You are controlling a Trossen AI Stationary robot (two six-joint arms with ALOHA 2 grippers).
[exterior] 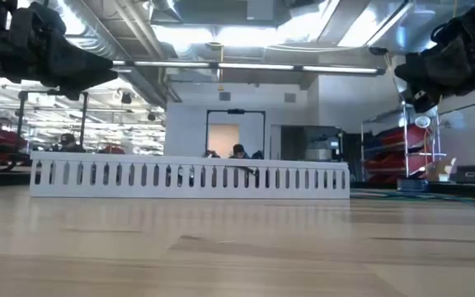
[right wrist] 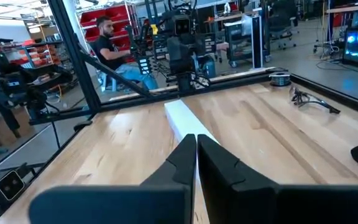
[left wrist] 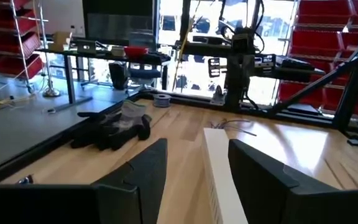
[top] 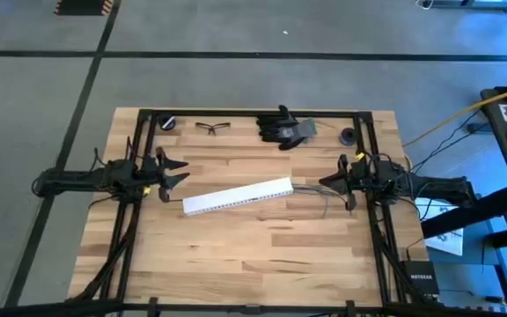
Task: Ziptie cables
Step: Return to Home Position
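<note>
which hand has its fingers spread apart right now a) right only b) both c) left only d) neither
c: in its own wrist view the left hand has its fingers wide apart, with the white duct showing through the gap, while the right hand has its fingers pressed together.

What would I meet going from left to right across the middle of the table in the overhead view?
Left gripper, open → white cable duct, lying slanted → cables poking out of its right end → right gripper, shut.
</note>
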